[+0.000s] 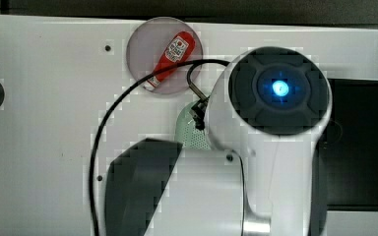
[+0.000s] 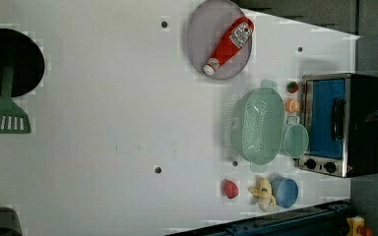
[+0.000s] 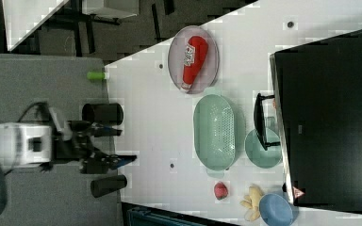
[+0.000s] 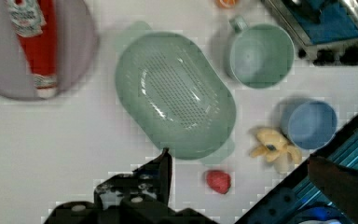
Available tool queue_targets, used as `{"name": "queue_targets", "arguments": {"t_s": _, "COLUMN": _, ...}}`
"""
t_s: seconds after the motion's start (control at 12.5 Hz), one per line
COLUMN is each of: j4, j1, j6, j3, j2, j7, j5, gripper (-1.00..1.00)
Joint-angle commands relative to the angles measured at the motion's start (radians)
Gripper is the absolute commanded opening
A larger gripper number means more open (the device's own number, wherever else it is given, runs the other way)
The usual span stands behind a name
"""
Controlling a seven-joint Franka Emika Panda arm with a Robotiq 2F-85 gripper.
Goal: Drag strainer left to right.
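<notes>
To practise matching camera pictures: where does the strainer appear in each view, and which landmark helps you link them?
Top view: strainer at centre, mostly hidden under the arm.
Left view: strainer right of centre, below the grey plate.
Right view: centre, below that plate.
Wrist view: centre.
Shared landmark: the ketchup bottle on the plate.

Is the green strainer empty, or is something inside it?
Empty. The strainer stands upright with its perforated bottom bare in the wrist view; the left view also shows nothing in it.
</notes>
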Motion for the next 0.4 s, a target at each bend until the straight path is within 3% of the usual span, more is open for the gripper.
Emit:
{"name": "queue_targets", "arguments": {"t_s": 0.08, "j4": 0.023, "j1": -0.009, "j6": -0.018, "j3": 0.01, "j2": -0.056, "j7": -0.038, "j5": -0.012, "gripper": 1.0}}
{"name": "queue_targets", "arguments": {"t_s": 0.4, "j4": 0.023, "j1": -0.009, "j6": -0.018, "j3": 0.01, "j2": -0.048, "j7": -0.038, "j5": -0.012, "gripper": 1.0}}
